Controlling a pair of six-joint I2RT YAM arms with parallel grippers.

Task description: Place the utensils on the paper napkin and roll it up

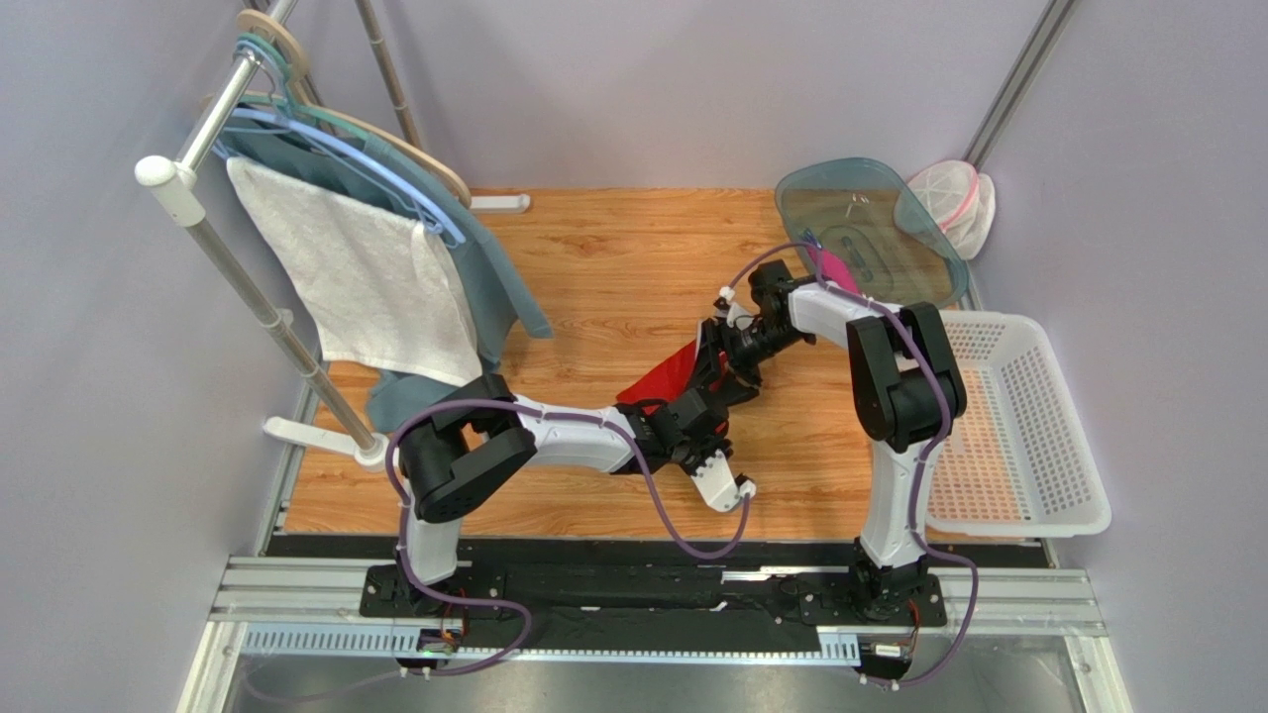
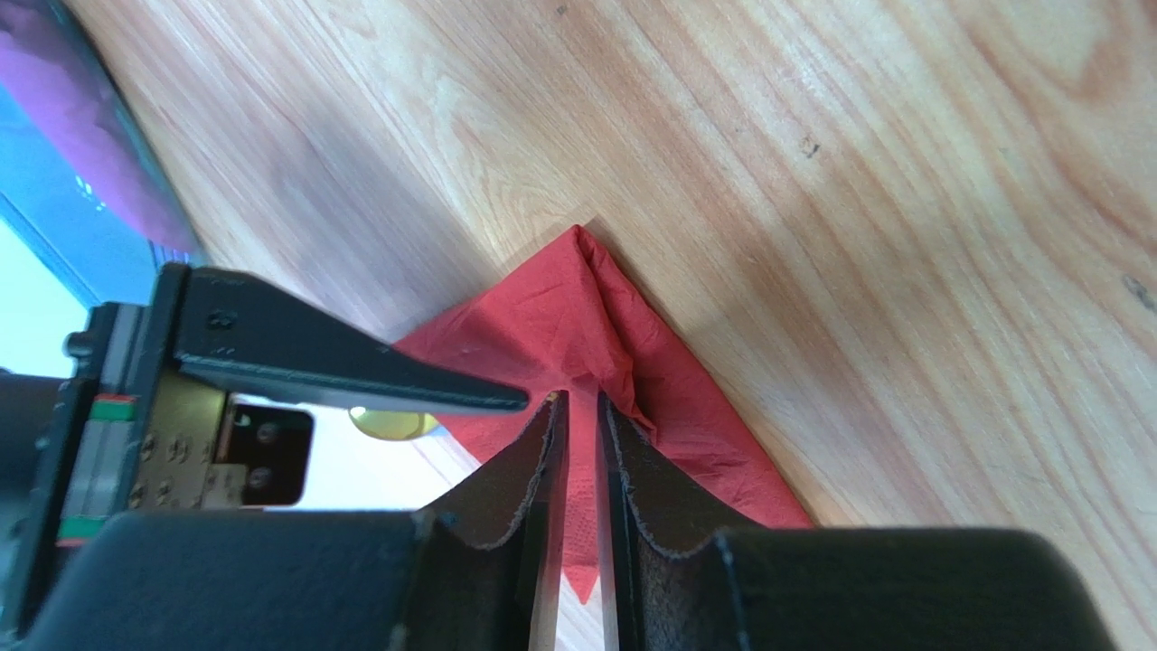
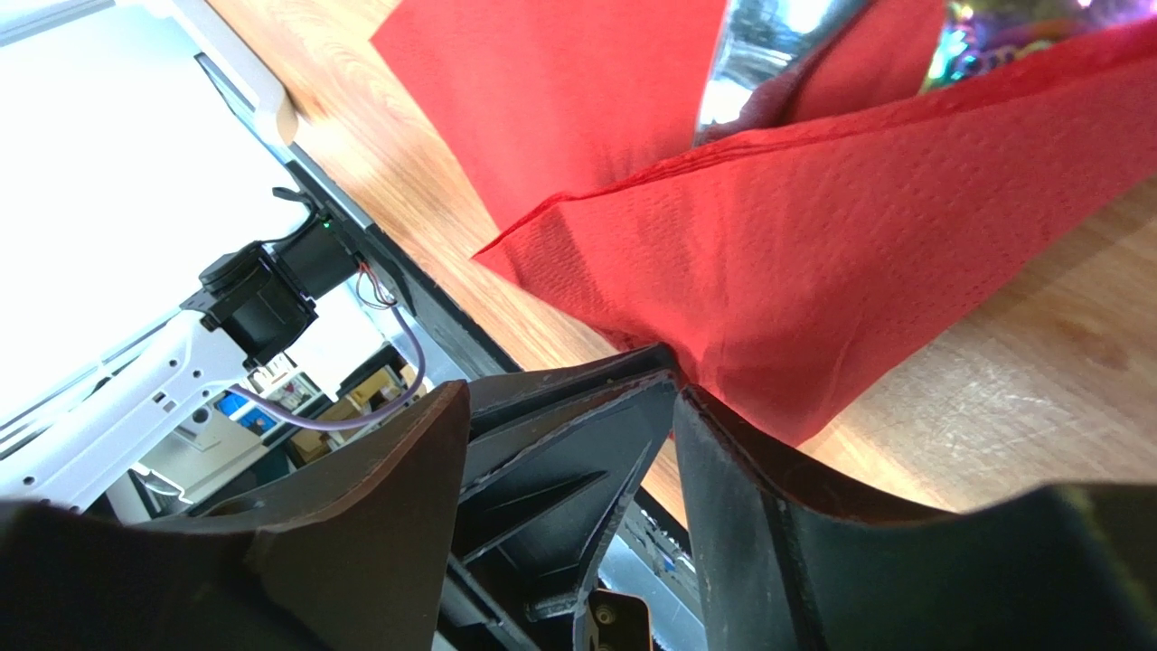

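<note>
Left wrist view has the left gripper (image 2: 580,407) with its fingers drawn almost together on a thin strip of the red napkin (image 2: 571,326), so I judge it clamped on the paper. The pinched fold rises to a creased peak that points straight away from the gripper, over the bare worktop (image 2: 883,204). From overhead the napkin sits mid-worktop, partly lifted, with the left arm coming at it from the near left and the right arm from the far right, so both meet on it. In the right wrist view the right gripper (image 3: 571,393) stands with its fingers well apart. The folded edge of the napkin touches the inner face of one finger, but nothing is gripped. A shiny bit of utensil (image 3: 754,61) shows inside the fold on the far side of that gripper, though its long axis is probably hidden by the paper and I cannot tell how it lies. The roll likely turns on the right gripper closing on that near edge.
</note>
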